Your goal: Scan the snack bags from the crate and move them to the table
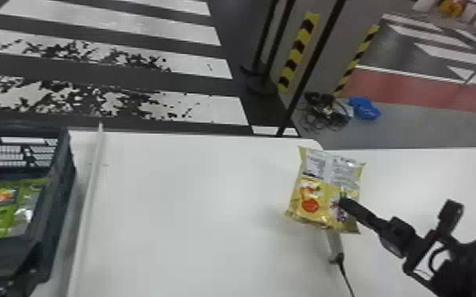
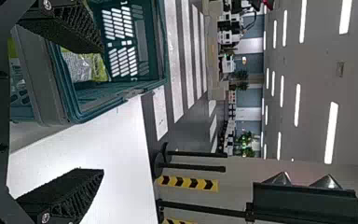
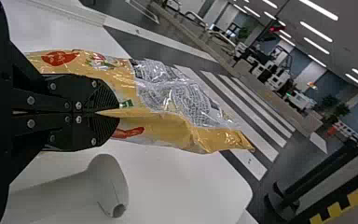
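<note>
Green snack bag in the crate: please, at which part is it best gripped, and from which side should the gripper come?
I would come from above with the open left gripper and pinch the far edge of the green snack bag. The crate has walls standing around the bag, so a sideways approach looks blocked, while that edge shows uncovered and seems thin enough.

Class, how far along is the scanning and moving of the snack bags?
Done: the yellow bag is out of the crate. In hand: the right gripper holds it above the table, near the white scanner; whether it has been scanned, I can't tell. Left to do: setting it down, then the green bag in the crate.
</note>
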You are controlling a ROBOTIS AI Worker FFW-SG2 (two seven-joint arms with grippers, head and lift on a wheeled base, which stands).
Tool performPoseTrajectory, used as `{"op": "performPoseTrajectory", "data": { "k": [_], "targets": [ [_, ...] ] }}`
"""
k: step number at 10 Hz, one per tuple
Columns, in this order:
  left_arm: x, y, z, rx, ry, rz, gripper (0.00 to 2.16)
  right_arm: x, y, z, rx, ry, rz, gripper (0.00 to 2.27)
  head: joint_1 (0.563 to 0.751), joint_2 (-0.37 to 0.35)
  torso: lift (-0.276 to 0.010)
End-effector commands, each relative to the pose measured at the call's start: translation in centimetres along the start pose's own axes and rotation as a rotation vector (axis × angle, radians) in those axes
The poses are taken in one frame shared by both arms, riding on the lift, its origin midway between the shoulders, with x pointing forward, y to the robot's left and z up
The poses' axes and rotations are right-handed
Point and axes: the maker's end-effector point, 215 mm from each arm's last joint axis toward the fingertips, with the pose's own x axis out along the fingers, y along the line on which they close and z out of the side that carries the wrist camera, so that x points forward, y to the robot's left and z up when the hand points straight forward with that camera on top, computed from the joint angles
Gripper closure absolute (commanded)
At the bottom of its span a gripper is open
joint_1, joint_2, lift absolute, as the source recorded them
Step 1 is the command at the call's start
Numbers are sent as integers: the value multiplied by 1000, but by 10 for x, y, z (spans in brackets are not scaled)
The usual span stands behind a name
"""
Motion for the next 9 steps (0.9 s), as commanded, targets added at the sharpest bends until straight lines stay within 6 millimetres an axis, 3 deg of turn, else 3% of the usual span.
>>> {"op": "performPoseTrajectory", "data": {
  "k": [1,3,5,9],
  "targets": [
    [0,0,-1,0,2,1,83,5,-17,34,68,-96,-13,2246,695,-350,-95],
    [-2,-1,-4,2,8,-1,83,3,-53,79,62,-221,-129,2246,695,-350,-95],
    [-5,0,-5,1,10,4,83,-12,-96,112,20,-355,-295,2246,695,-350,-95],
    [-8,-2,1,1,-10,1,83,-68,-180,160,28,-578,-620,2246,695,-350,-95]
  ]
}}
